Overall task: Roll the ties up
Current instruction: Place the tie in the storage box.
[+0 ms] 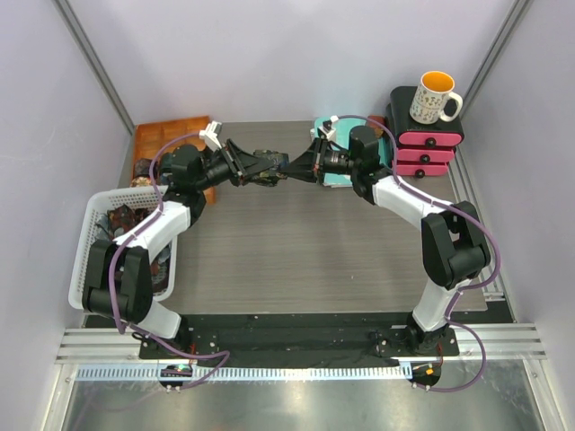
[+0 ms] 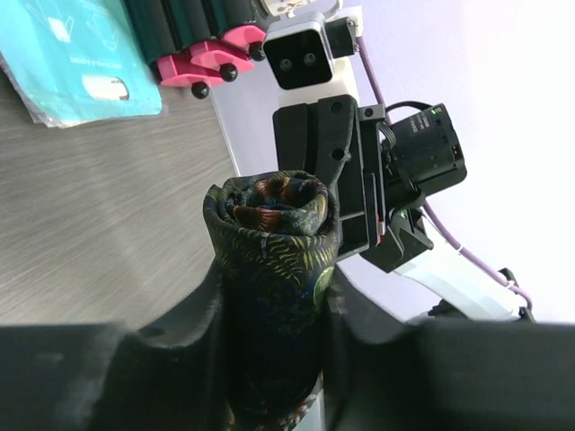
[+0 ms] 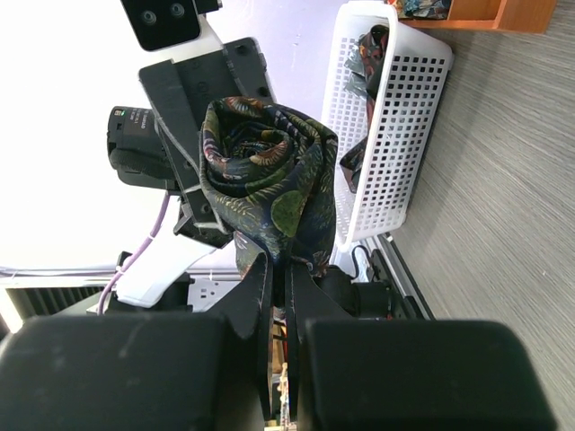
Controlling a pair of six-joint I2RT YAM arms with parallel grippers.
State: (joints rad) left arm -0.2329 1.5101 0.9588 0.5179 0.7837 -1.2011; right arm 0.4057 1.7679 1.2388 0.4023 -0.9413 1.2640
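A rolled tie [image 1: 272, 171] of dark green-black leaf-print fabric hangs in the air over the back of the table, between both arms. My left gripper [image 1: 258, 168] comes from the left. In the left wrist view its fingers [image 2: 202, 310] press both sides of the roll [image 2: 274, 238], so that gripper [image 2: 274, 301] is shut on it. My right gripper [image 1: 293, 169] comes from the right. Its jaws [image 3: 289, 269] stand nearly together, pinching a fabric edge at the bottom of the roll [image 3: 265, 175]. More ties [image 1: 126, 220] lie in the white basket.
A white mesh basket [image 1: 90, 235] sits at the left edge, with an orange tray [image 1: 171, 135] behind it. A teal folder [image 1: 338, 182] lies at the back, under the right arm. Pink drawers [image 1: 427, 142] with a mug [image 1: 434, 97] on top stand at the back right.
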